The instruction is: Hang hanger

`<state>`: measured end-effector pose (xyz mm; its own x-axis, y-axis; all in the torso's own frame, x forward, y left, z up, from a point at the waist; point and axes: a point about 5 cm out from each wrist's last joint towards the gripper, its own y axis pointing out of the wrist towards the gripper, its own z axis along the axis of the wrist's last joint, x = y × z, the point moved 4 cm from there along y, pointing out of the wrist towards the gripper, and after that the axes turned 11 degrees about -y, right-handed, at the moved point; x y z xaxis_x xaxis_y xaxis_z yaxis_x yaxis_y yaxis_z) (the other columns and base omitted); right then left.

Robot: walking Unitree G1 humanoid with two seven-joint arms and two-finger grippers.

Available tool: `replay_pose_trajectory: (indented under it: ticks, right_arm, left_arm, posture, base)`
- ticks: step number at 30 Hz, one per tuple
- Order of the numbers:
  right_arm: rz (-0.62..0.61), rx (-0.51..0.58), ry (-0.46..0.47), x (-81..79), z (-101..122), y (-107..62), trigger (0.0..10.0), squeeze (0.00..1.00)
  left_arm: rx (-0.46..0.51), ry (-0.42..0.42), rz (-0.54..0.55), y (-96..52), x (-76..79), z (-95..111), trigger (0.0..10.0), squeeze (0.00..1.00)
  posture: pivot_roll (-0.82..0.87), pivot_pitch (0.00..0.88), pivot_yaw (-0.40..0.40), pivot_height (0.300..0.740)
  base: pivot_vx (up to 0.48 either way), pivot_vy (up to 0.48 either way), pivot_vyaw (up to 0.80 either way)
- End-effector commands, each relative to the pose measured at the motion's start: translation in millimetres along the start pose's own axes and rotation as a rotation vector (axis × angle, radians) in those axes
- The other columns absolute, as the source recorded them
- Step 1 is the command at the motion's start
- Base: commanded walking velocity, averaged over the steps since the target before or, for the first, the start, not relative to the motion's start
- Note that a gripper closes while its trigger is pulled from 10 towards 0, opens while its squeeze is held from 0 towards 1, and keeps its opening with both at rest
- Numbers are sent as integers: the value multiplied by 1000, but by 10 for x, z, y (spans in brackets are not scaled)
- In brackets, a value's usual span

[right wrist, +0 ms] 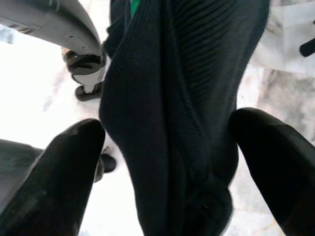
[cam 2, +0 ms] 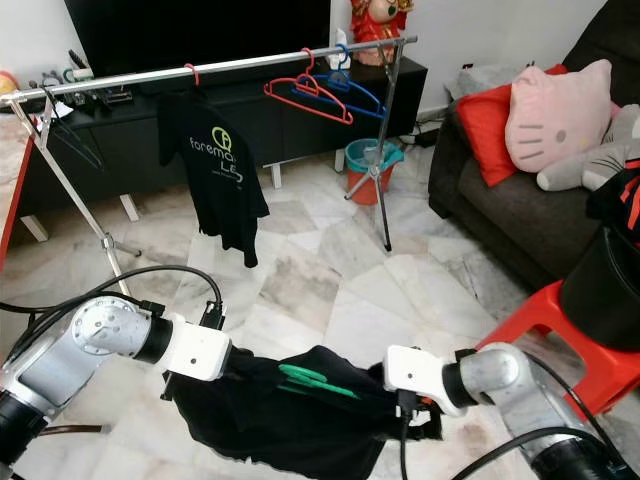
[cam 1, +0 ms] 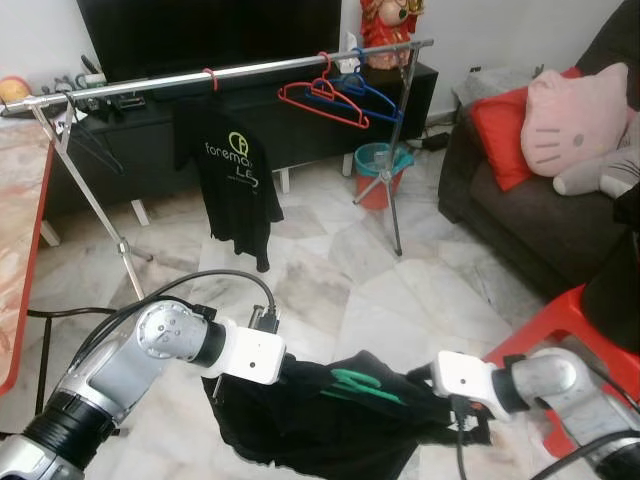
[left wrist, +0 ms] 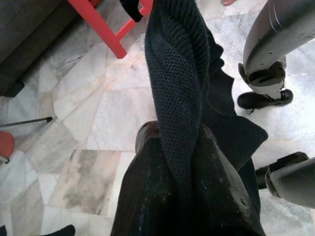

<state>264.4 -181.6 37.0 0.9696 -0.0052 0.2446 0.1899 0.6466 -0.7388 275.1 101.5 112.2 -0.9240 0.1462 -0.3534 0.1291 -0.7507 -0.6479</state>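
Grippers meet low in your frame, where a black garment (cam 1: pixel 330 420) on a green hanger (cam 1: pixel 365 384) sags between them. Your left gripper (left wrist: pixel 179 147) has its fingers pressed together on a fold of the knit; your right gripper (right wrist: pixel 167 142) is spread, cloth hanging between its fingers. Farther up, the clothes rail (cam 1: pixel 240 72) crosses the frame, carrying a black T-shirt (cam 1: pixel 232 170) at centre and red hangers (cam 1: pixel 322 100) and a blue hanger (cam 1: pixel 372 92) toward the upper right.
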Motion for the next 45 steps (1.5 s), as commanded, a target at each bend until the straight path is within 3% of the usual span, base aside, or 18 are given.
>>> replay_pose_trajectory:
  ticks: [1,2,3,9,21,45]
  right_arm:
    - [-8,-7,-18,19,-2,22,8667,0]
    - [-18,-2,-22,28,-1,38,2471,0]
    - [-17,14,0,21,-4,62,0,0]
    - [-7,10,2,-14,-47,94,0,0]
    - [-68,19,-27,117,-34,61,0,0]
    - [-46,40,-42,103,-9,130,0,0]
  left_arm:
    - [36,10,33,-44,-66,87,10000,0]
    - [38,10,34,-43,-66,89,10000,0]
    - [38,10,35,-46,-71,91,10000,0]
    - [36,7,42,-53,-84,89,10000,0]
    - [42,-6,44,-23,-97,104,10000,0]
    - [104,-35,70,-13,-166,219,10000,0]
  posture:
    - [54,0,-36,740]
    - [54,0,-36,740]
    - [55,0,-36,740]
    - [56,0,-37,740]
    - [51,0,-34,740]
    - [55,0,-28,740]
  base:
    - [0,0,0]
    - [0,0,0]
    - [0,0,0]
    - [0,0,0]
    - [0,0,0]
    - [0,0,0]
